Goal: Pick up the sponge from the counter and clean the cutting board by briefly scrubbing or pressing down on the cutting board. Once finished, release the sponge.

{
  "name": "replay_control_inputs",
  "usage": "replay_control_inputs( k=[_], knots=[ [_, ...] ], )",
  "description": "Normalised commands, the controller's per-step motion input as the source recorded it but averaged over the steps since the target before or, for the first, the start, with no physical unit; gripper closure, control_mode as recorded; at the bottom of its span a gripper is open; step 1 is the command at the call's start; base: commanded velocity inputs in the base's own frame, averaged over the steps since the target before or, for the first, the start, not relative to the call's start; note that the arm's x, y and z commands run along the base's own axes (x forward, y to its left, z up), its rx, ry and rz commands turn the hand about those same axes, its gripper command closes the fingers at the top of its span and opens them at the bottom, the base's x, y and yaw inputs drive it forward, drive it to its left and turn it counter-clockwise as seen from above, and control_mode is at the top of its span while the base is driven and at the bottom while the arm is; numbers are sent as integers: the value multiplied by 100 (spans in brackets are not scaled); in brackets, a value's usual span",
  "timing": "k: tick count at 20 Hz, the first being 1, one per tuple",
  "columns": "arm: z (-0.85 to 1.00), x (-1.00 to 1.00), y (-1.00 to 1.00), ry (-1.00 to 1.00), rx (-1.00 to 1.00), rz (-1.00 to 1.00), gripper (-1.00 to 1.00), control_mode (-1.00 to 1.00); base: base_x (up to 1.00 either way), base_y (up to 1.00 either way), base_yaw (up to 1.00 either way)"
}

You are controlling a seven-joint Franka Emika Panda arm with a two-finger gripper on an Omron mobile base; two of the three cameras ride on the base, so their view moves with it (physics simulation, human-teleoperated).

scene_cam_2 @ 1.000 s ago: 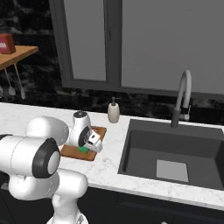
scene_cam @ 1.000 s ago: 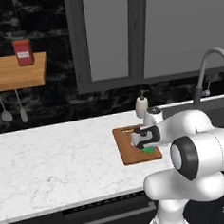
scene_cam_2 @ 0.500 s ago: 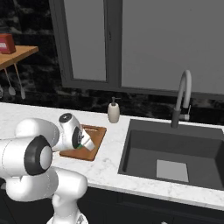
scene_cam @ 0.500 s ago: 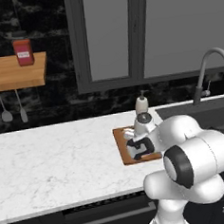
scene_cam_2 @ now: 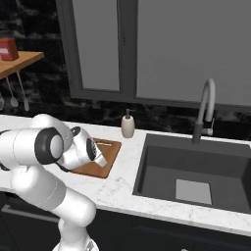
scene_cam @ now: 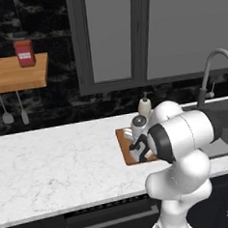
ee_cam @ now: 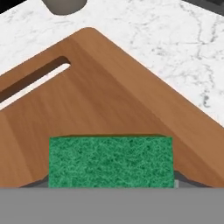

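I saw the sponge [ee_cam: 110, 161] w/ rough, fibrous matt green top. Cutting board [ee_cam: 109, 100] was smooth matt wood, grain visible. Counter [scene_cam: 57, 164] looked like polished white marble w/ grey veins. Faucet [scene_cam_2: 206, 110] was metal, satin.

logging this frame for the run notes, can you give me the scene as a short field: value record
sponge: green face toward the hand camera, low over the cutting board
cutting board: reddish-brown wood with a slot handle, flat on the counter
counter: white marble pattern
claw: low over the board, fingertips hidden by the sponge in the hand view
claw state: closed on the sponge
soap bottle: upright behind the board
sink: dark basin, beside the board
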Motion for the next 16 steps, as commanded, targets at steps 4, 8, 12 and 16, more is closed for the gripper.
replay_control_inputs(
  k=[4, 8, 12, 16],
  knots=[
    [-28, 47, -26, 0, 0, 0, 100, -100, 0, 0, 0],
    [-19, 62, -14, 0, 0, -1, 100, -100, 0, 0, 0],
    [-23, 56, 0, -5, 0, -1, 100, -100, 0, 0, 0],
    [-6, 22, 19, -3, 0, -5, 100, -100, 0, 0, 0]
  ],
)
